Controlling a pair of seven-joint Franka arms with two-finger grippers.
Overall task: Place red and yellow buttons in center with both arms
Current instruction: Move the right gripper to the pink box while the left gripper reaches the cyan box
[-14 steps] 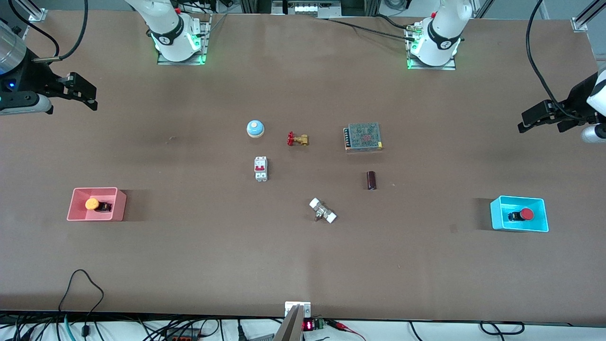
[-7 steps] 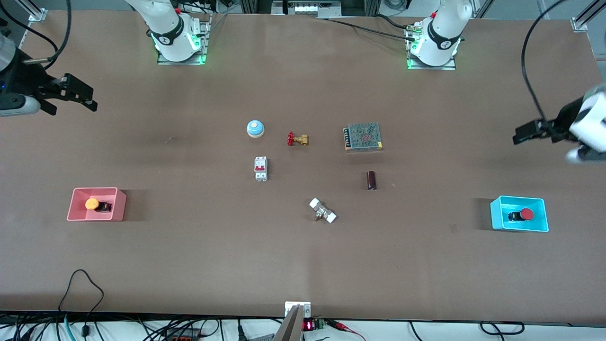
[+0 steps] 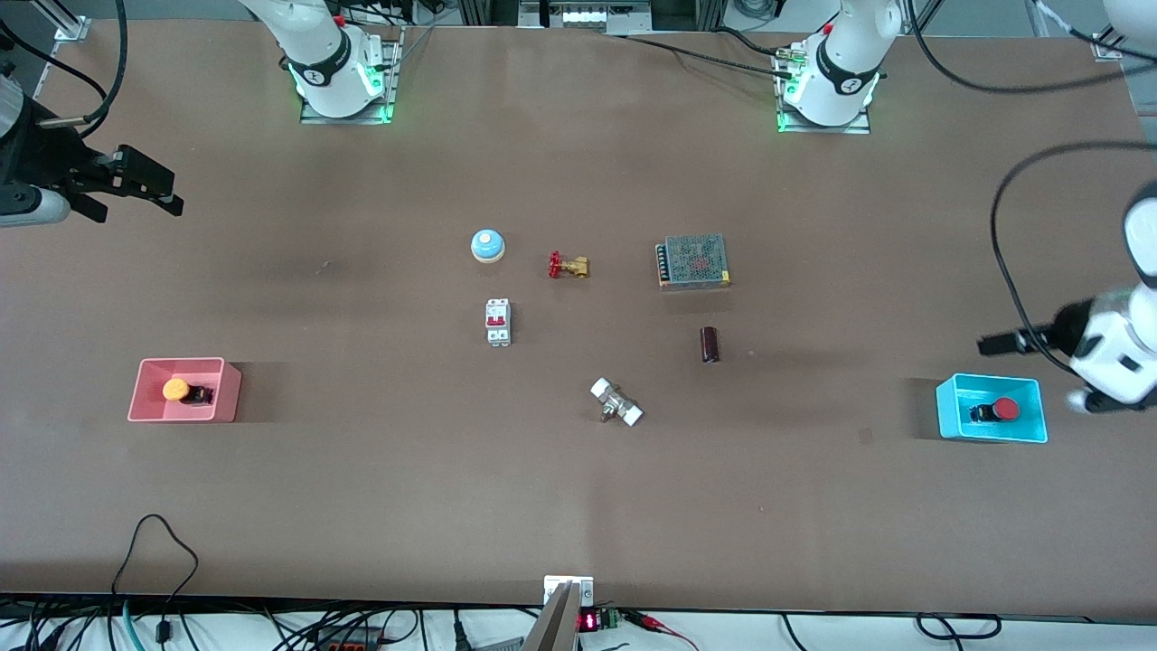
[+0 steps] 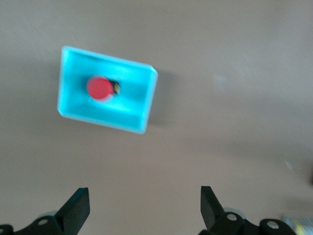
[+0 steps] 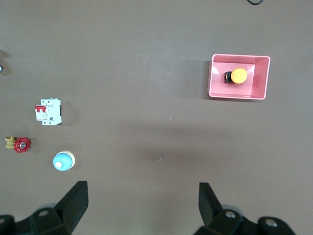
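Note:
The red button (image 3: 1005,410) lies in a cyan bin (image 3: 990,433) toward the left arm's end of the table. It also shows in the left wrist view (image 4: 99,88) inside the bin (image 4: 139,110). My left gripper (image 3: 990,344) hangs open and empty over bare tabletop beside that bin; its fingers (image 4: 77,208) frame only table. The orange-yellow button (image 3: 175,390) lies in a pink bin (image 3: 230,393) toward the right arm's end, and also shows in the right wrist view (image 5: 238,76). My right gripper (image 3: 167,194) is open and empty, high over the table edge, well away from the pink bin (image 5: 215,90).
Around the table's middle lie a blue-and-white bell (image 3: 487,245), a red-handled brass valve (image 3: 568,266), a white circuit breaker (image 3: 498,321), a metal power supply (image 3: 693,260), a dark cylinder (image 3: 710,344) and a white-capped fitting (image 3: 616,402).
My left arm has swung down the front view, and its gripper is now close beside the cyan bin. My right gripper has shifted only slightly. Both buttons stay in their bins.

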